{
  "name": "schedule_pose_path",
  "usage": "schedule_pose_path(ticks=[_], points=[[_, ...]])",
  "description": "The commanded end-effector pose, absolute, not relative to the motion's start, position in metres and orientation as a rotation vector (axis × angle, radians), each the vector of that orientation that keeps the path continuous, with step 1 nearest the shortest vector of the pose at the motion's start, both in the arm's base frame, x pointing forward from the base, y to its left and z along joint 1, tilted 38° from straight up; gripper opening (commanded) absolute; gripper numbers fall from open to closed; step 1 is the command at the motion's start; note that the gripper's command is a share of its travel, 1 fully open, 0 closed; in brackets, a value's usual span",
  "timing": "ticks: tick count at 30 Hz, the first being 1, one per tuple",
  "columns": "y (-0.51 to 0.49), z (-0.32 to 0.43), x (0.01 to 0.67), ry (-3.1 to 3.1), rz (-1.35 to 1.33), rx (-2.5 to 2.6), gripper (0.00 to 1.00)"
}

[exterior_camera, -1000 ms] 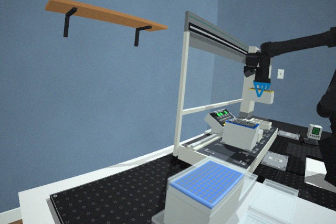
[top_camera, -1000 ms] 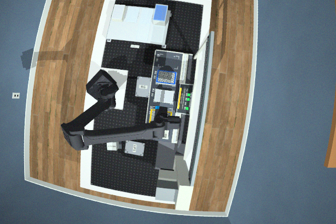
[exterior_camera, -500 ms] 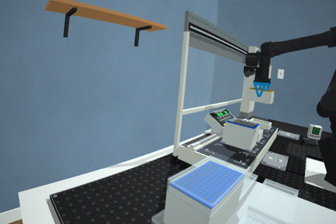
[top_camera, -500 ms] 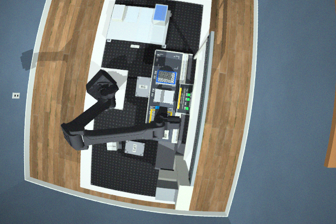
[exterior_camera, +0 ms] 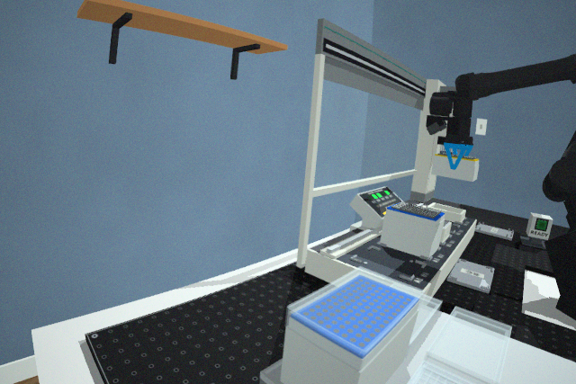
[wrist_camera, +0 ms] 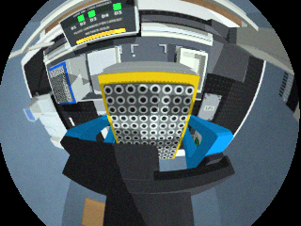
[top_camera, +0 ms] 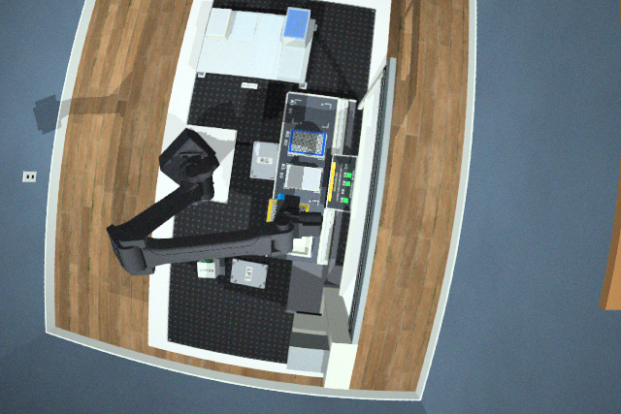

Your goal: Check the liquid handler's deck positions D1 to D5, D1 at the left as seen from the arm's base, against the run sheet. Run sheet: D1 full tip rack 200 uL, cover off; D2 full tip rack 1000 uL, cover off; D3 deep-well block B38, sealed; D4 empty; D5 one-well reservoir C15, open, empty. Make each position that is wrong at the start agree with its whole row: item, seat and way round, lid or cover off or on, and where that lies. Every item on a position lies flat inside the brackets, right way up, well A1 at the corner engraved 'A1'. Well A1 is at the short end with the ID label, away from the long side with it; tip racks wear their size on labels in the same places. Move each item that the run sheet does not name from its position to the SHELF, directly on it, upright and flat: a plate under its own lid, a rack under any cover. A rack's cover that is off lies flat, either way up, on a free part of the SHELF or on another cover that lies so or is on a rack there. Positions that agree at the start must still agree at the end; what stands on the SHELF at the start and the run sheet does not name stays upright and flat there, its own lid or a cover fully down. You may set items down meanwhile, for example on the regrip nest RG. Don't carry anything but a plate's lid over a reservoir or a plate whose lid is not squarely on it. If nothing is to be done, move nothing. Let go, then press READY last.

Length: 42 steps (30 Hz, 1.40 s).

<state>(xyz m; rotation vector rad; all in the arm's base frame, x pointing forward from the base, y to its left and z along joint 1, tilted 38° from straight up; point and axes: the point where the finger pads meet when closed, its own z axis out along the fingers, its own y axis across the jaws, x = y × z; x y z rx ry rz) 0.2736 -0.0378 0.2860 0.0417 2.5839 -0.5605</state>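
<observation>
From the top view, the gripper (top_camera: pixel 289 205) is over the deck (top_camera: pixel 301 109) of the machine, and a yellow-rimmed tip rack (top_camera: pixel 273 209) shows on either side of it, mostly hidden under the wrist. The arm (top_camera: pixel 211 243) reaches from its base (top_camera: pixel 187 153) out to an elbow at the left, then runs long and nearly level across the black mat (top_camera: pixel 220 309) to the deck. A blue-rimmed tip rack (top_camera: pixel 307 142) and a pale block (top_camera: pixel 305 178) sit on the deck beyond the gripper.

In the exterior view, the yellow-rimmed tip rack (exterior_camera: pixel 458 166) hangs level in the air, well above the deck (exterior_camera: pixel 372 254), with the blue fingers (exterior_camera: pixel 454 156) clamped across its sides and pointing straight down. The forearm comes in nearly level from the right. A covered blue tip rack (exterior_camera: pixel 353 315) stands in the foreground, and the ready button (exterior_camera: pixel 539 226) stands at the right.

In the wrist view, the yellow-rimmed tip rack (wrist_camera: pixel 150 120) fills the space between the blue fingers, its tip holes uncovered. The jaws stand wide, gripping the rack's two long sides. The control panel (wrist_camera: pixel 103 21) shows green lights beyond.
</observation>
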Motion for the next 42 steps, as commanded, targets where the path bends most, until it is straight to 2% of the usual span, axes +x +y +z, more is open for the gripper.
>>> schedule_pose_path(ticks=[1,26,42], points=[[-0.034,0.29,0.255,2.556,-0.544,0.039,0.0],[-0.044,0.231,0.157,2.562,-0.547,0.039,0.0],[-0.044,0.24,0.156,2.543,-0.536,0.05,0.0]])
